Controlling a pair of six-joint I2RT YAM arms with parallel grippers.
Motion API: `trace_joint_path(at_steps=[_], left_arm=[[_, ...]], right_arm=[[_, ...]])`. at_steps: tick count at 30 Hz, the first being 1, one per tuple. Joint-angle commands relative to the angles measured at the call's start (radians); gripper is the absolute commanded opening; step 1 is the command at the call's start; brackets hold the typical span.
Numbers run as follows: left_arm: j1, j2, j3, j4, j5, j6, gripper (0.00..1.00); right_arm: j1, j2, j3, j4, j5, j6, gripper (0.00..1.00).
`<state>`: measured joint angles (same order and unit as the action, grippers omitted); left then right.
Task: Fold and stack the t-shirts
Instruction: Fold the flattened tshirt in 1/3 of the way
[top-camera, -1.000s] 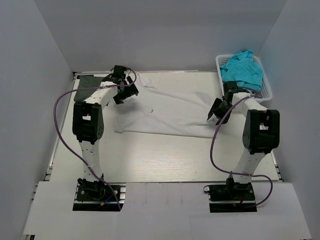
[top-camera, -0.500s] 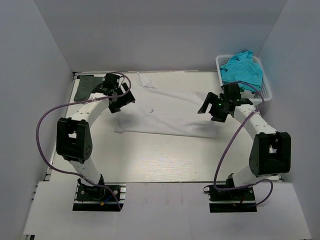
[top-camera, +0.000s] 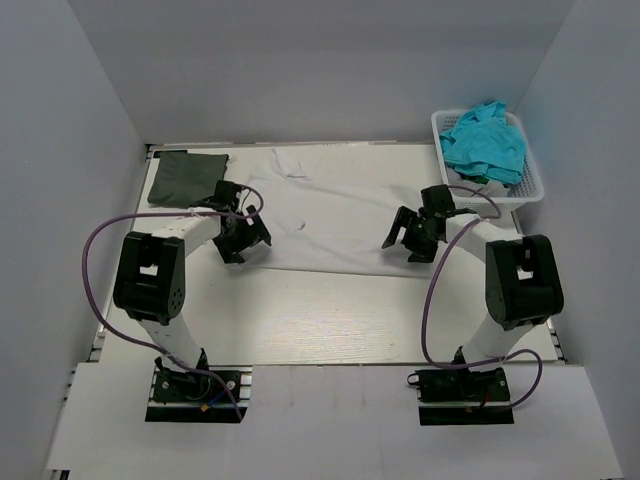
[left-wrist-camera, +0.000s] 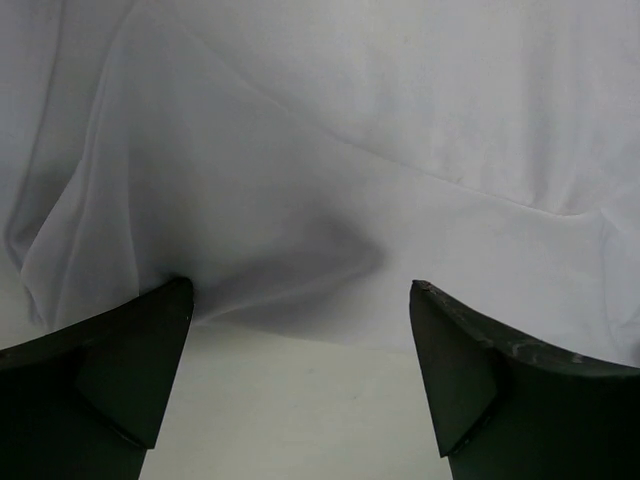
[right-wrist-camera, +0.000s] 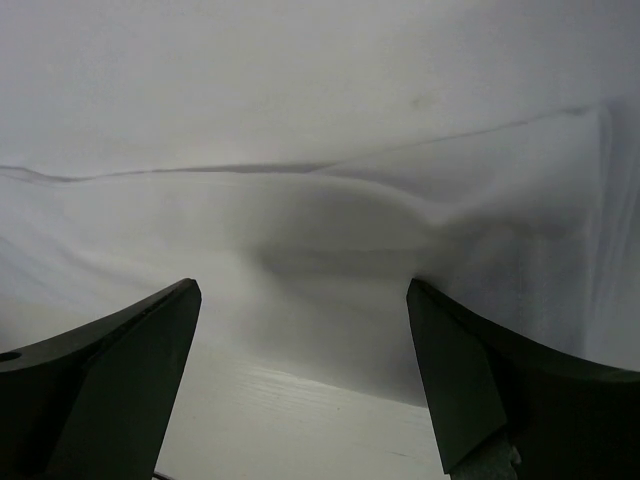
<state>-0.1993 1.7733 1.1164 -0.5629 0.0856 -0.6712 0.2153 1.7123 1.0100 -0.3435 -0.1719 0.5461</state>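
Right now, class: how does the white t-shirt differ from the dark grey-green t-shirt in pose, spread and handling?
The white t-shirt lies spread wide mid-table; the dark grey-green t-shirt is a compact, folded-looking block at the far left corner. The white one covers far more surface. The left gripper and right gripper, both open, are at the white shirt's near edge; none is by the dark one. Both shirts lie on the table, outside the basket.
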Motion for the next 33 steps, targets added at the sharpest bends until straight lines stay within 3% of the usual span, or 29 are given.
trace_joint_path(at_steps=[1, 6, 12, 16, 21, 26, 33], left_arm=[[0.005, -0.058, -0.093, -0.032, -0.04, -0.01, 1.0], [0.005, -0.084, -0.145, -0.159, -0.075, -0.019, 1.0], [0.005, -0.333, -0.257, -0.342, -0.126, -0.054, 1.0], [-0.008, -0.466, -0.293, -0.472, -0.126, -0.064, 1.0], [-0.008, -0.497, -0.17, -0.557, -0.181, -0.064, 1.0], [0.001, -0.477, -0.052, -0.462, -0.19, -0.031, 1.0], [0.001, -0.305, 0.161, -0.353, -0.181, 0.013, 1.0]], right_arm=[[-0.007, -0.023, -0.089, -0.006, 0.055, 0.043, 0.9], [-0.011, -0.072, -0.181, -0.09, 0.083, 0.023, 0.9], [-0.007, -0.245, -0.304, -0.202, 0.074, -0.027, 0.9], [-0.005, -0.38, -0.373, -0.31, -0.018, -0.078, 0.9], [-0.005, -0.448, -0.291, -0.39, -0.078, -0.187, 0.9], [-0.007, -0.448, -0.174, -0.359, -0.083, -0.181, 0.9], [-0.01, -0.367, -0.197, -0.29, 0.02, -0.146, 0.9]])
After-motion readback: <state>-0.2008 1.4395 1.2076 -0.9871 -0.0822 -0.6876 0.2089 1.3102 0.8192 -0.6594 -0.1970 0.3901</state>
